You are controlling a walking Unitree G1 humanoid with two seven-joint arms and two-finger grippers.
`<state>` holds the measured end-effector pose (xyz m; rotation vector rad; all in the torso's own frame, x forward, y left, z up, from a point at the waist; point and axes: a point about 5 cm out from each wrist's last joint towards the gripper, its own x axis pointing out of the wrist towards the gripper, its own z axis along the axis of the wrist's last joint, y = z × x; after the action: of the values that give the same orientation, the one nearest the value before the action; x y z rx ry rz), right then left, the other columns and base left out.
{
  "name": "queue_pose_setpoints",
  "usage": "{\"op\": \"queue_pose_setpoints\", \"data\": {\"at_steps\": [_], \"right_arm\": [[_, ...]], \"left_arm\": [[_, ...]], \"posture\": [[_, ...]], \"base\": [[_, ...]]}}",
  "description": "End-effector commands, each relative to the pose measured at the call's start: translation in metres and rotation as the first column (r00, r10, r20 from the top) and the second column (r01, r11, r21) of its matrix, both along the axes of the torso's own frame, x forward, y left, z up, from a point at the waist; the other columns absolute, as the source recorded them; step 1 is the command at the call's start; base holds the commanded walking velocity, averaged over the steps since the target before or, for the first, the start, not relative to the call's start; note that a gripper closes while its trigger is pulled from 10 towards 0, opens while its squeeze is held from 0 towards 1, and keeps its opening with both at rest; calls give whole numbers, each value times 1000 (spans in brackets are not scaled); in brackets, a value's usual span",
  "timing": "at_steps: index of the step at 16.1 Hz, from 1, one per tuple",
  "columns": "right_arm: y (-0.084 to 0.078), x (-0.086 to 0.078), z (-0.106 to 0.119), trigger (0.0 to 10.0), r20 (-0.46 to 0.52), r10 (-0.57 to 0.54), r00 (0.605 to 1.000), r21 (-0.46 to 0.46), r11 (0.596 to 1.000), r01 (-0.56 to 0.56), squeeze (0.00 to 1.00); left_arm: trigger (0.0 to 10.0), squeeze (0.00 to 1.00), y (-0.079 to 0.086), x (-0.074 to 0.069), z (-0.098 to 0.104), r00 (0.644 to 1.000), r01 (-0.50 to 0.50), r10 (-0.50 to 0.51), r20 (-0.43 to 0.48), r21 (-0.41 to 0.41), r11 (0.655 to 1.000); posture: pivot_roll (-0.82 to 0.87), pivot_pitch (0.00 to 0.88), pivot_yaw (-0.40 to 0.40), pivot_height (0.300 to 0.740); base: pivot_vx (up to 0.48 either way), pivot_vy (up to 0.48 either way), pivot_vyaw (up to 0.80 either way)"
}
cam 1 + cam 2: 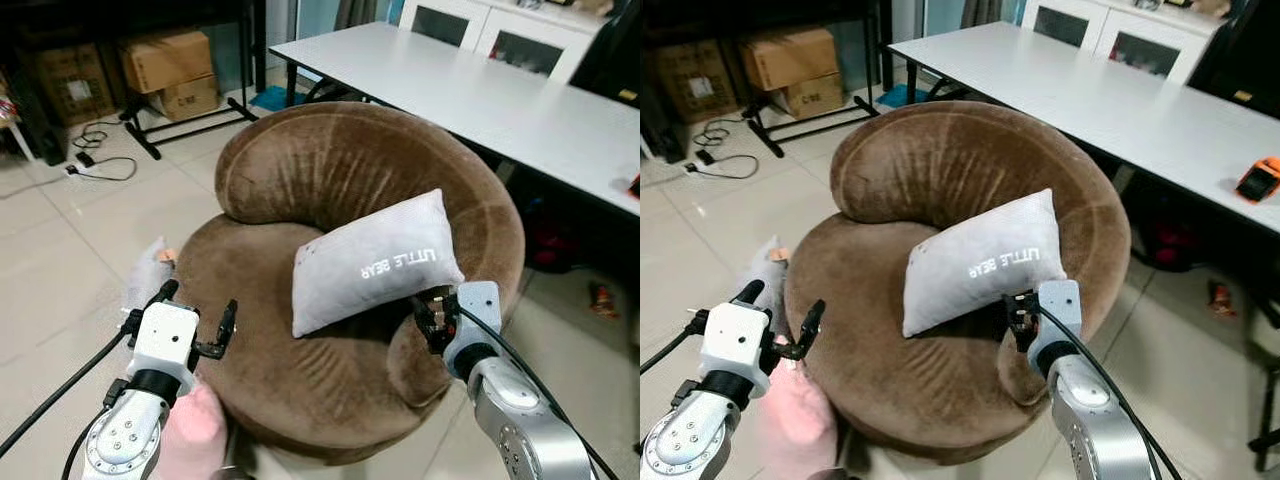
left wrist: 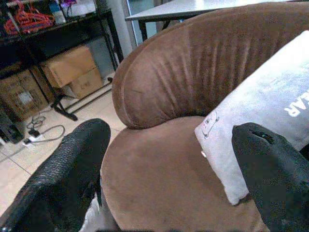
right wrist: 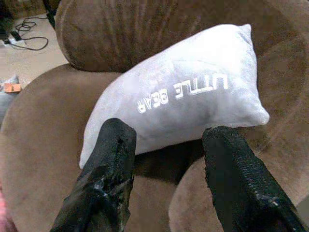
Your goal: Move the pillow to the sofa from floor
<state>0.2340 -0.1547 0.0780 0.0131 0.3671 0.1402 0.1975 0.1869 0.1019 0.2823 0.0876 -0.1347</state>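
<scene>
one pillow (image 1: 375, 260) on sofa (image 1: 330, 170) (white table (image 1: 480, 95) behind).

Bare seat (image 1: 250, 290) left of the pillow (image 1: 375, 262); backrest (image 1: 330, 160) walls the rear.

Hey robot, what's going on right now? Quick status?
Left gripper open, off the sofa's left edge. Right gripper open, just short of the pillow. Pillow lies on sofa seat, leaning against backrest. Nothing in the way.

a white table (image 1: 480, 95) stands behind, cardboard boxes (image 1: 168, 70) on the floor beyond.
</scene>
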Motion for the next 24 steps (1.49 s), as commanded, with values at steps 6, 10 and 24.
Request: {"op": "queue_pose_setpoints", "data": {"at_steps": [6, 10, 24], "right_arm": [[-4, -3, 5, 10000, 20, -15, 1000, -19, 1000, 15, 0], [-3, -2, 7, 10000, 32, -15, 999, -19, 1000, 16, 0], [-2, -6, -36, 10000, -65, -36, 997, 80, 996, 41, 0]], "left_arm": [[10000, 0, -4, 4, 3, 1000, 15, -15, 28, 1, 1000], [10000, 0, -4, 4, 4, 999, 9, -10, 33, 1, 1000], [10000, 0, 10, -10, -15, 992, -95, 92, 91, 25, 995]], "posture": [[23, 0, -39, 740], [23, 0, -42, 740], [41, 0, -78, 740]], "base": [[-250, 0, 0], [-266, 0, 0], [-17, 0, 0]]}}
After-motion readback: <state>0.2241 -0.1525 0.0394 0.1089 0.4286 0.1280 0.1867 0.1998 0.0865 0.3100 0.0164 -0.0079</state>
